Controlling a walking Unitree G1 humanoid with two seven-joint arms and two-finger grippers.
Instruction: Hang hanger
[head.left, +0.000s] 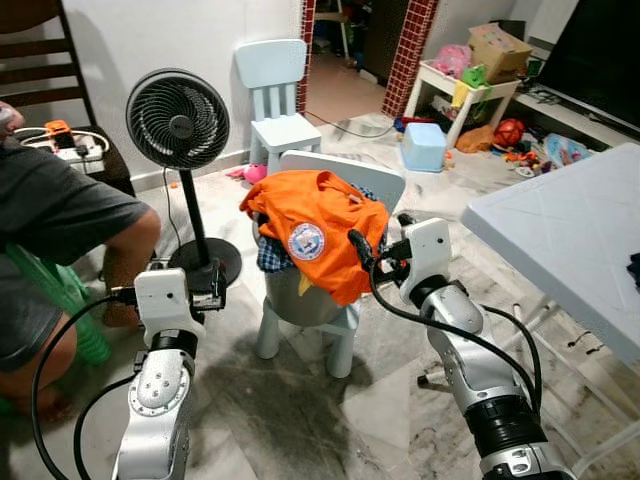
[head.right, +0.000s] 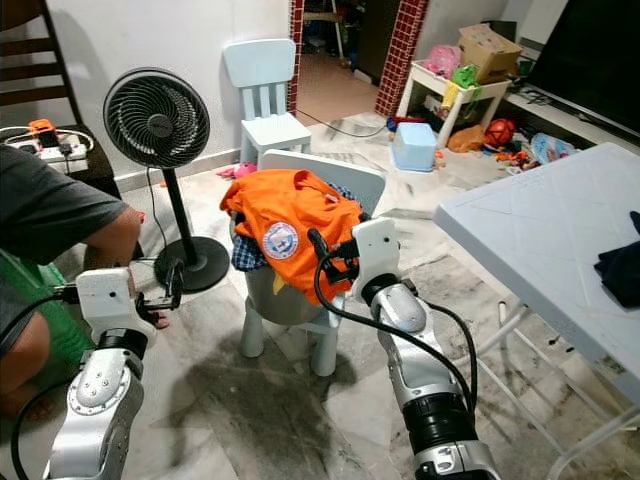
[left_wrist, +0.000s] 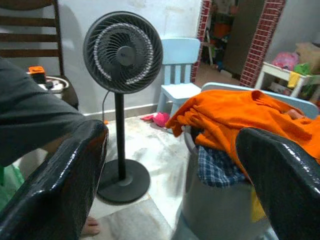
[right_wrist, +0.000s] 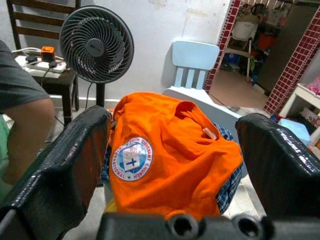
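Observation:
An orange shirt (head.left: 318, 238) with a round blue and white badge lies on top of a heap of clothes, over a blue checked cloth (head.left: 271, 256). The heap fills a grey basket (head.left: 300, 298) standing on a small white chair (head.left: 345, 176). My right gripper (head.left: 385, 247) is raised right beside the shirt's right side; in the right wrist view its fingers (right_wrist: 65, 165) stand wide apart and open, framing the orange shirt (right_wrist: 170, 155). My left gripper (head.left: 213, 288) is held up to the left of the basket, open and holding nothing, facing the heap (left_wrist: 235, 117).
A person (head.left: 50, 225) in dark grey shorts sits at the left, knee near my left gripper. A black standing fan (head.left: 178, 120) and a pale blue chair (head.left: 275, 90) stand behind the basket. A white folding table (head.left: 560, 230) is on the right. Toys lie at the back right.

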